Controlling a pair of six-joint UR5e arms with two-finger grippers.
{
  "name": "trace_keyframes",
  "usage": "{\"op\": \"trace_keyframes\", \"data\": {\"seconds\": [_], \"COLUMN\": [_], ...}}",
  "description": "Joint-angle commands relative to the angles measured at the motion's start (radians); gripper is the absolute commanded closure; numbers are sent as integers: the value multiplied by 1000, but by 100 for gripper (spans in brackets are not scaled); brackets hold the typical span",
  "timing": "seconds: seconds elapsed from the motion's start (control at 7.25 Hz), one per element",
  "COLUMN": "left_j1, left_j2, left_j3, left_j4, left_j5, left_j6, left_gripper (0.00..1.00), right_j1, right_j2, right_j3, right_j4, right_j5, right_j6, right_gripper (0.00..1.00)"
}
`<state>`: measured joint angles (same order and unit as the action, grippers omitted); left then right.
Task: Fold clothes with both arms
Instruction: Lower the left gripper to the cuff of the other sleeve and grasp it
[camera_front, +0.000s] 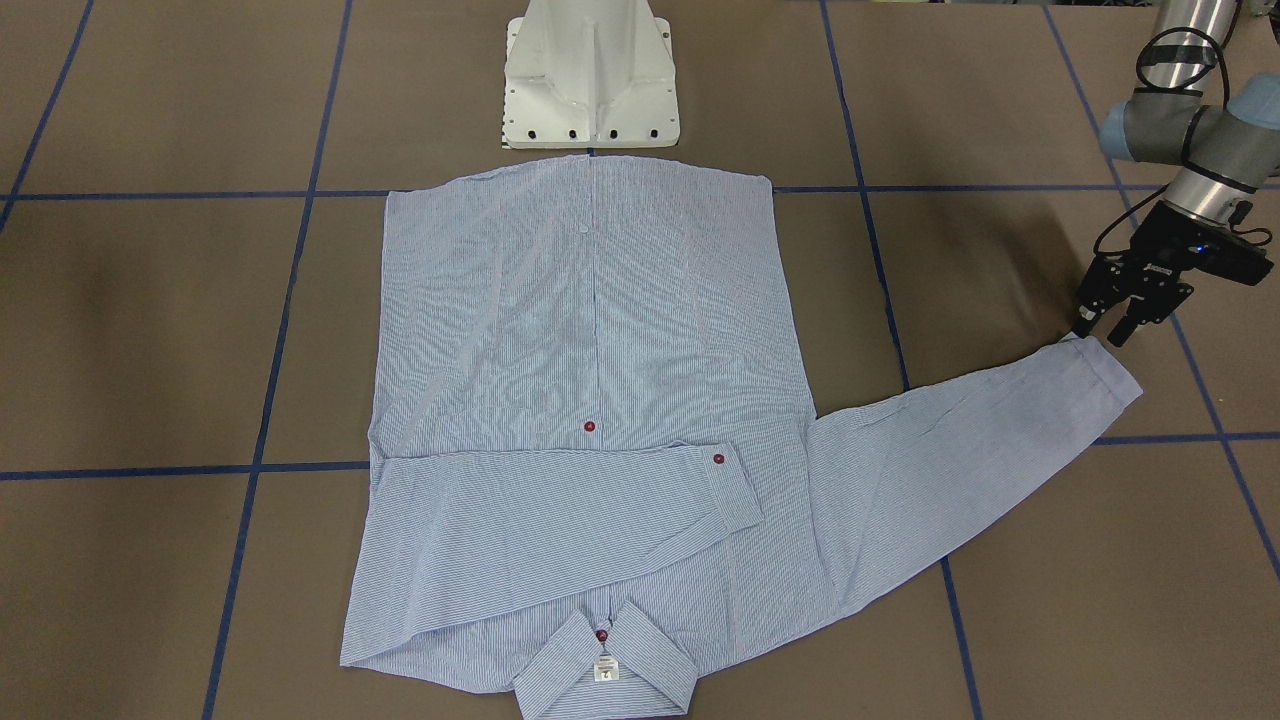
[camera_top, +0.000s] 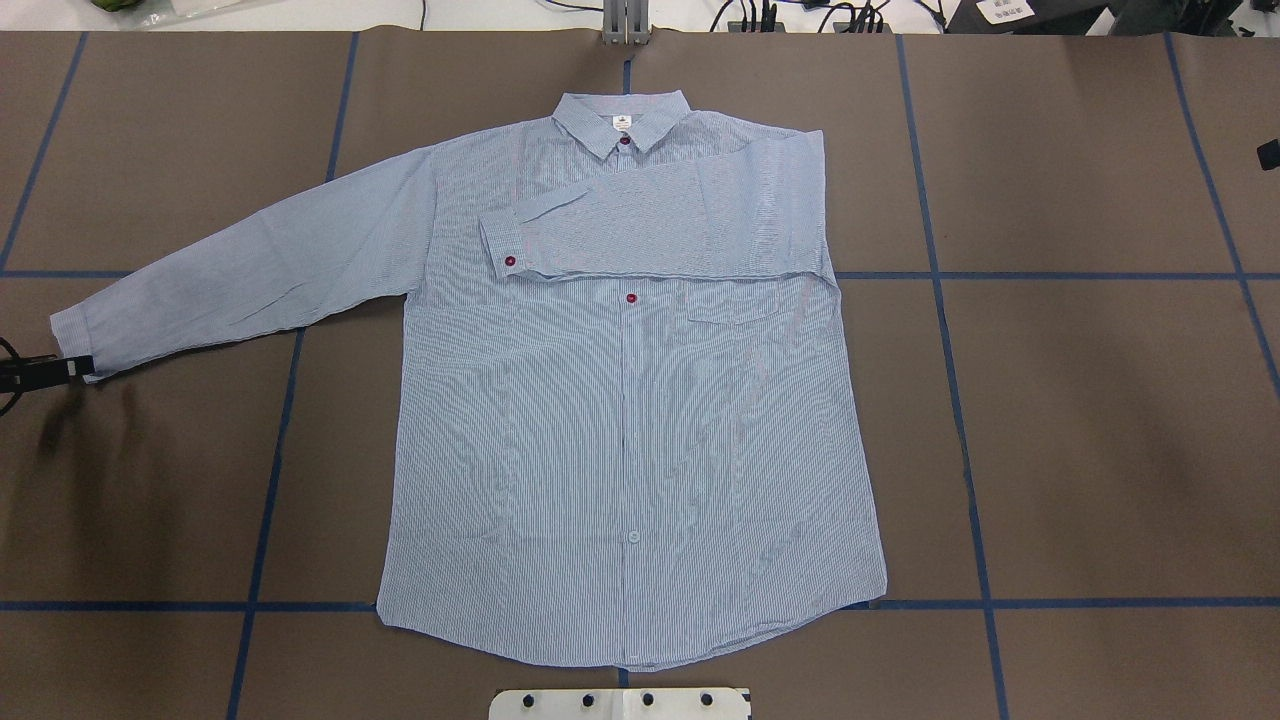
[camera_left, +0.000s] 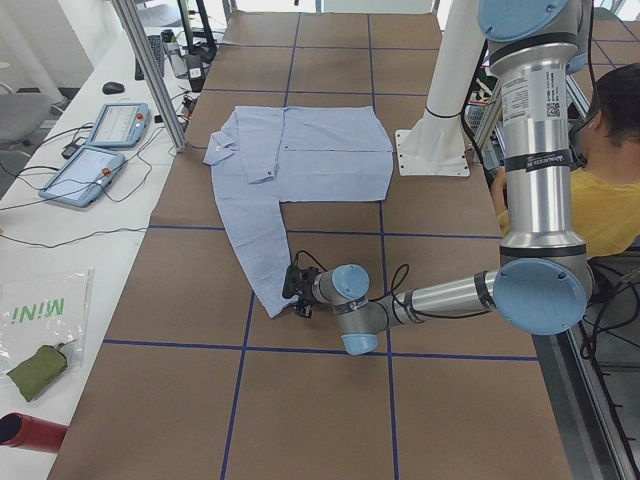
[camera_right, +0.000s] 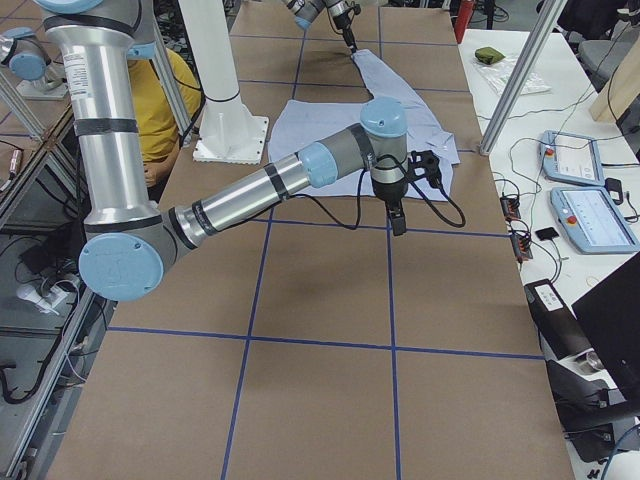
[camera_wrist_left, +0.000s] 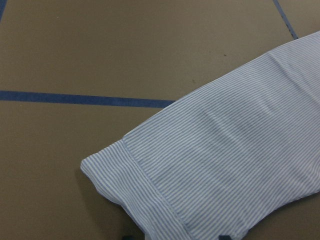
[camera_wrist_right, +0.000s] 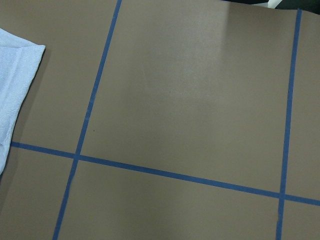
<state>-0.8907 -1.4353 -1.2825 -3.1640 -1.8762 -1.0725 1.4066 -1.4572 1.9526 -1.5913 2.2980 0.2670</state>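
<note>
Shirt (camera_top: 620, 420) is laid flat, front up and buttoned, on the table (camera_top: 1100, 420), with the collar (camera_top: 620, 120) at the edge far from the pedestal base (camera_front: 590, 80). One sleeve (camera_top: 660, 225) is already folded across the chest. The other sleeve (camera_top: 250, 270) is stretched out toward the robot's left and is judged the next part to be folded. Left gripper (camera_front: 1105, 328) is set low at its cuff (camera_wrist_left: 150, 190), jaws parted to either side of the cuff edge, apparently nothing pinched yet; likely placed for a grab. Right gripper (camera_right: 397, 225) is hung over bare table off the shirt's other side, likely parked clear; its jaws are wide open. The table is covered in brown sheet gridded with blue tape (camera_top: 950, 380). Tablets (camera_left: 100, 150) are seen on a white side bench (camera_left: 40, 250); a person in yellow (camera_left: 610, 210) is seated behind the base.
</note>
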Motion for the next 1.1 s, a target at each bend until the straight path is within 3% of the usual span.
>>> {"op": "trace_keyframes", "data": {"seconds": [0.0, 0.28, 0.41, 0.55, 0.96], "left_j1": [7, 7, 6, 6, 2], "left_j2": [-8, -11, -11, -10, -5], "left_j3": [15, 20, 19, 18, -35], "left_j4": [1, 1, 1, -1, 4], "left_j5": [0, 0, 0, 0, -24], "left_j6": [2, 6, 6, 6, 29], "left_gripper": [55, 63, 71, 100, 100], "right_j1": [0, 0, 0, 0, 0], "right_j2": [0, -2, -2, -2, -9], "right_j3": [-1, -1, 0, 0, 0], "right_j4": [-1, 1, 1, 1, 25], "right_j5": [0, 0, 0, 0, 0], "right_j6": [-3, -3, 0, 3, 11], "right_gripper": [0, 0, 0, 0, 0]}}
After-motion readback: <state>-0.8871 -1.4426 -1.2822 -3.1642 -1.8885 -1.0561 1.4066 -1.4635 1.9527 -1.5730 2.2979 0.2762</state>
